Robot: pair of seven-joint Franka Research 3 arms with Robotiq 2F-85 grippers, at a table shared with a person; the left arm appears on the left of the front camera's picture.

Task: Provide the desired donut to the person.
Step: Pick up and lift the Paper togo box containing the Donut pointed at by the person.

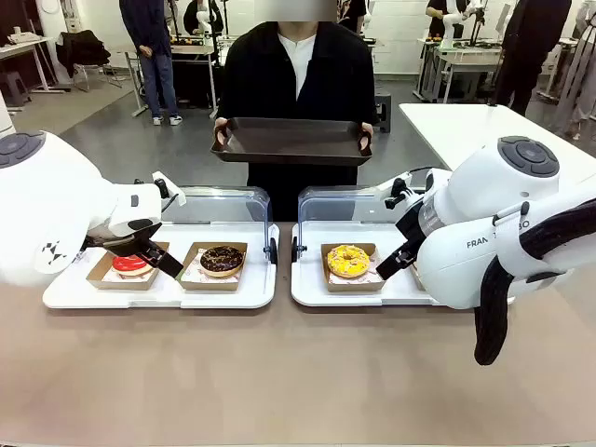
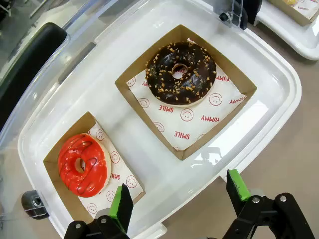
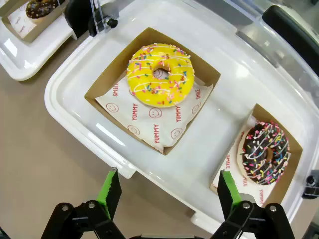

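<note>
Four donuts lie in brown card boxes on two white trays. On the left tray (image 1: 65, 296) are a red-glazed donut (image 1: 130, 264) (image 2: 82, 164) and a chocolate donut with nut bits (image 1: 222, 260) (image 2: 180, 73). My left gripper (image 1: 154, 256) (image 2: 180, 193) hovers open over that tray's near edge, holding nothing. The right tray (image 1: 312, 289) carries a yellow sprinkled donut (image 1: 347, 261) (image 3: 160, 75) and a chocolate donut with coloured sprinkles (image 3: 265, 152). My right gripper (image 1: 396, 263) (image 3: 169, 188) hangs open above its near rim, empty. The person (image 1: 293, 65) stands across the table, holding a dark tray (image 1: 291, 140) in both hands.
Clear lids (image 1: 219, 203) (image 1: 340, 203) stand raised behind both white trays, with black hinges (image 1: 273, 250) between them. The tan tabletop (image 1: 279, 372) lies bare in front. A white table (image 1: 466, 126) sits at the back right, and a bystander (image 1: 154, 56) stands far behind.
</note>
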